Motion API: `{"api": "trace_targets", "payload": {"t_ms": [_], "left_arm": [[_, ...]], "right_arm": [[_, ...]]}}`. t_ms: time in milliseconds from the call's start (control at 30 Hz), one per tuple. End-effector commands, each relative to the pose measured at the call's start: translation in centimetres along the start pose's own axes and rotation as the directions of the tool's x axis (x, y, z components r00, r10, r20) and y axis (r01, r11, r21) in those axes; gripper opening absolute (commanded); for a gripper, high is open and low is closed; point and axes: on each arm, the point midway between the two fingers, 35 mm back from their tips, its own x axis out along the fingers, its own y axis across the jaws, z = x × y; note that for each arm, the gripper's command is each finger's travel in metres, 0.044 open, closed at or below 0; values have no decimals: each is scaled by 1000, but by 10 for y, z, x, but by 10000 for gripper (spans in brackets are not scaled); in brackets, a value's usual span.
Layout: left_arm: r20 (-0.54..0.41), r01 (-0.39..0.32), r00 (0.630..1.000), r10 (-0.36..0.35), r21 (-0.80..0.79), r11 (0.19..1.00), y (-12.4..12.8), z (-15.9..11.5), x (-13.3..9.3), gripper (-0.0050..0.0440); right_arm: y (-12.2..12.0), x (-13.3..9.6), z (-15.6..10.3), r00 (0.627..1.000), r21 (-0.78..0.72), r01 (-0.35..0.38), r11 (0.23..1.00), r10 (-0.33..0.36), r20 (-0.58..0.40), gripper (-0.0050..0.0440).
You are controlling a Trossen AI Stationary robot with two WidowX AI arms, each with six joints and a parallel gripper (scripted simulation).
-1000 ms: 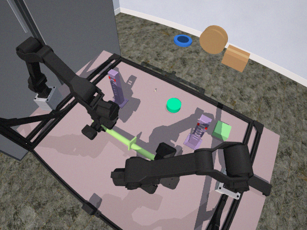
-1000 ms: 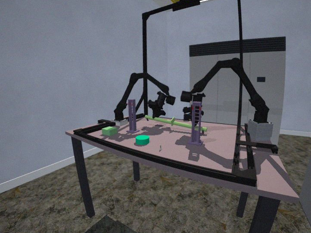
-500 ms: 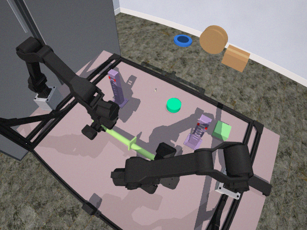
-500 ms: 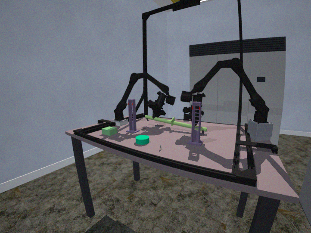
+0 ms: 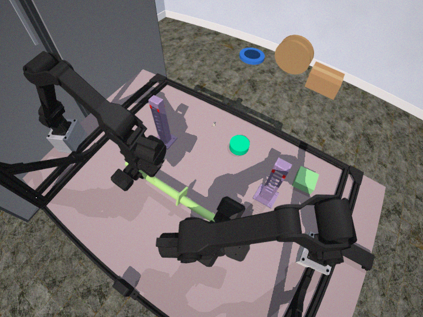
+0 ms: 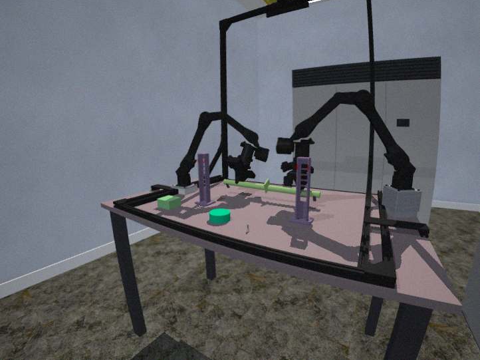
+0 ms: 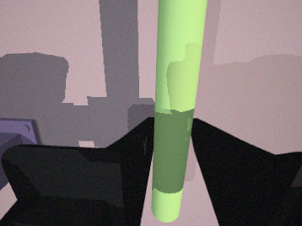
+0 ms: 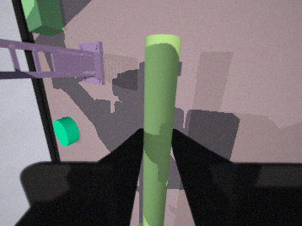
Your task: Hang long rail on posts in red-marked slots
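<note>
Both arms arch downward, the left claw (image 5: 138, 173) (image 6: 295, 183) (image 7: 172, 124) and right claw (image 5: 218, 220) (image 6: 241, 180) (image 8: 157, 132) each closed partway, gripping the green rail (image 5: 166, 188) (image 6: 280, 188) (image 7: 181, 46) (image 8: 160, 84)

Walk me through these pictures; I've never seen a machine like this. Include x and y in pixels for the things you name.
You are looking at two black robot arms, the left arm (image 5: 84, 91) (image 6: 380, 136) and the right arm (image 5: 246, 227) (image 6: 194, 144), at one table (image 5: 158, 232) (image 6: 260, 237) (image 7: 253, 8) (image 8: 253, 17).

The top view looks down from above, and the exterior view looks across from the side. Each wrist view comes from a camera on that arm.

The left gripper (image 5: 138, 173) (image 6: 295, 184) (image 7: 172, 124) and right gripper (image 5: 219, 219) (image 6: 244, 178) (image 8: 157, 132) are both closed on one long green rail (image 5: 166, 188) (image 6: 256, 185) (image 7: 181, 46) (image 8: 161, 88), near opposite ends.

On the table stand two purple posts (image 5: 161, 128) (image 6: 302, 211) (image 8: 72, 63) with red marks, a green block (image 5: 306, 180) (image 6: 169, 202) (image 8: 41, 8) and a teal cylinder (image 5: 239, 145) (image 6: 219, 215) (image 8: 67, 131).
</note>
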Motion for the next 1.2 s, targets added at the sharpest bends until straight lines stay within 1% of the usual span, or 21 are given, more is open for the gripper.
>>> {"api": "trace_targets", "payload": {"t_ms": [0,400,733,1133,1167], "left_arm": [[-13,-7,1000,7,-4,1000,1,2,-8,0],[-25,-6,1000,6,-4,1000,1,2,-8,0],[-104,0,995,0,-4,1000,0,3,-6,0],[-105,0,994,0,-4,1000,0,3,-6,0],[-105,0,994,0,-4,1000,0,3,-6,0]], "right_arm": [[3,0,3,1000,10,-4,1000,4,-17,0],[0,3,2,1000,16,-3,1000,4,-27,0],[-13,23,1,996,55,4,998,1,-90,0],[-16,24,0,996,55,4,998,1,-91,0],[-16,24,0,996,55,4,998,1,-91,24]]}}
